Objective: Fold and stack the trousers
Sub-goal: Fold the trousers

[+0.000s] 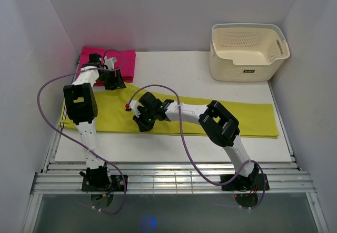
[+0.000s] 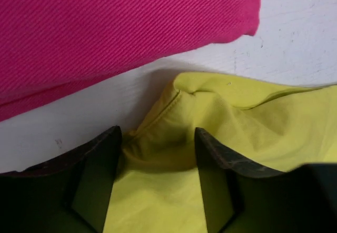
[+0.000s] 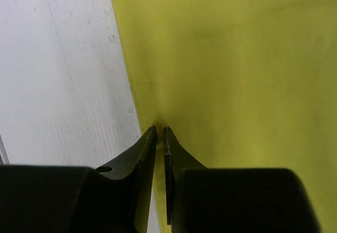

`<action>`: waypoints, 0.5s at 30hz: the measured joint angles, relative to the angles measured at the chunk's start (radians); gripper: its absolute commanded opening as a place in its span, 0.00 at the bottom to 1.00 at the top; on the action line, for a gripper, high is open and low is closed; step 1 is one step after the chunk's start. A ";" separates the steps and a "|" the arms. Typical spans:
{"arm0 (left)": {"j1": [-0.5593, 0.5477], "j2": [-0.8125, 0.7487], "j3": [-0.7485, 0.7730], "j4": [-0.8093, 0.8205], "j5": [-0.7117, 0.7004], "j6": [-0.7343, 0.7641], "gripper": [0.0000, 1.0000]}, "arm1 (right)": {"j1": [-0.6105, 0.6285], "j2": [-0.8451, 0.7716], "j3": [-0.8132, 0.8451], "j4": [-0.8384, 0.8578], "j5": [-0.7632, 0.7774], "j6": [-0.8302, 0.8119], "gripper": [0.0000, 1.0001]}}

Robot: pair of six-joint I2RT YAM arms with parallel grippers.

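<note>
Now the lime trousers [image 1: 239, 118] lie flat across the table [image 1: 174, 67]. The left gripper [image 2: 158, 138] stands wide over their corner beside the magenta cloth [image 2: 105, 28]. The right gripper [image 3: 159, 130] is nearly closed at their near edge, and whether it grips them is unclear.

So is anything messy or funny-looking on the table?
The trousers lie mostly flat, but the corner beside the pink cloth is bunched up and wrinkled between the open fingers of the left gripper. Nothing else stands out.
</note>
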 measured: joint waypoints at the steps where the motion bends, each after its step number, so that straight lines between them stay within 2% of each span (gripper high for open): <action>1: -0.005 -0.001 -0.003 0.002 -0.003 0.000 0.62 | -0.004 -0.001 -0.003 -0.001 -0.005 0.000 0.16; 5: -0.025 -0.003 -0.003 0.034 -0.026 -0.018 0.28 | -0.012 -0.003 -0.006 -0.007 -0.027 0.002 0.14; 6: -0.028 -0.002 -0.002 0.038 -0.029 -0.026 0.11 | -0.012 -0.003 -0.006 -0.012 -0.034 0.002 0.13; 8: -0.032 -0.002 0.005 0.042 -0.035 -0.047 0.01 | -0.015 -0.001 0.002 -0.032 -0.047 0.002 0.13; 13: -0.038 0.010 0.033 0.065 -0.047 -0.085 0.01 | -0.034 0.037 0.074 -0.124 -0.109 -0.001 0.08; 15: -0.042 0.010 0.033 0.077 -0.054 -0.092 0.28 | -0.044 0.053 0.102 -0.163 -0.144 -0.007 0.08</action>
